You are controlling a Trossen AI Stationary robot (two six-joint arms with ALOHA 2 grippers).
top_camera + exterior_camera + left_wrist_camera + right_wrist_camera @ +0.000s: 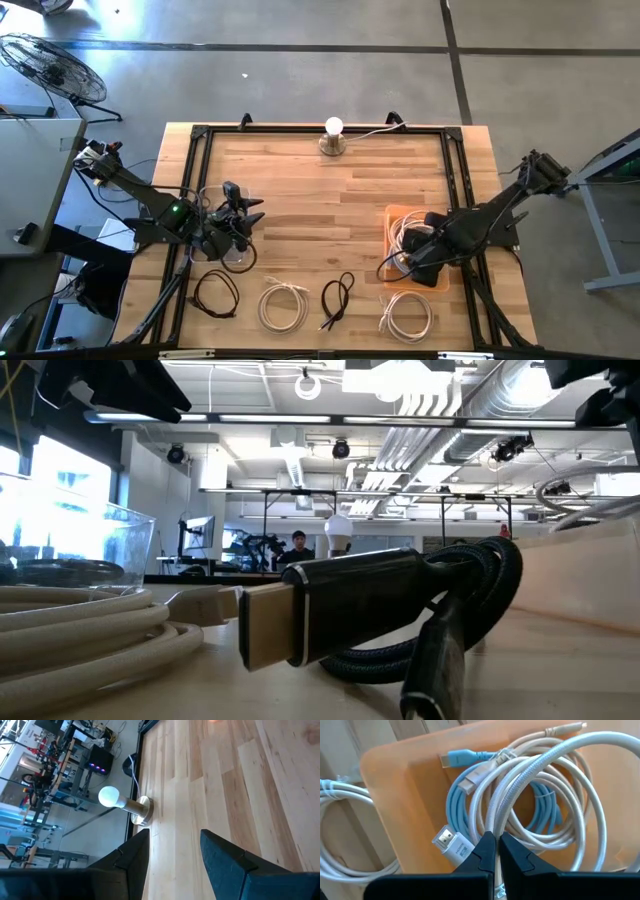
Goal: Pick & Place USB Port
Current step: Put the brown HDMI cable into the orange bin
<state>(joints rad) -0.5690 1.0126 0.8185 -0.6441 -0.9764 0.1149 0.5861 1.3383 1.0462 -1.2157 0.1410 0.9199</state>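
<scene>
I count four coiled cables lying loose along the table's front edge: a dark cable (215, 293), a white cable (283, 305), a black cable (337, 298) and a second white coil (407, 316). One orange tray (393, 214) sits on the right side, and in it I see a white braided cable (540, 775), a light blue cable (465, 756) and a white plug (452, 844). One lamp (333, 136) with a round bulb stands at the far edge of the wooden table (320, 200).

My left arm reaches in from the left edge, bent at the elbow, ending in my left gripper (240, 222) over the left part of the table. A clear container (238, 258) lies just beneath it, and the dark cable is a little further toward the front edge. The left fingers (227, 862) stand wide apart with only bare wood between them; they hold nothing. The lamp is well ahead of them.

My right arm comes in from the right edge and slopes down to the tray. My right gripper (494, 851) is over the tray's front part, its fingers closed tight on a loop of the white braided cable. The light blue cable lies just beneath that loop, the white plug just beside my fingertips, and the second white coil lies outside the tray, near its front.
</scene>
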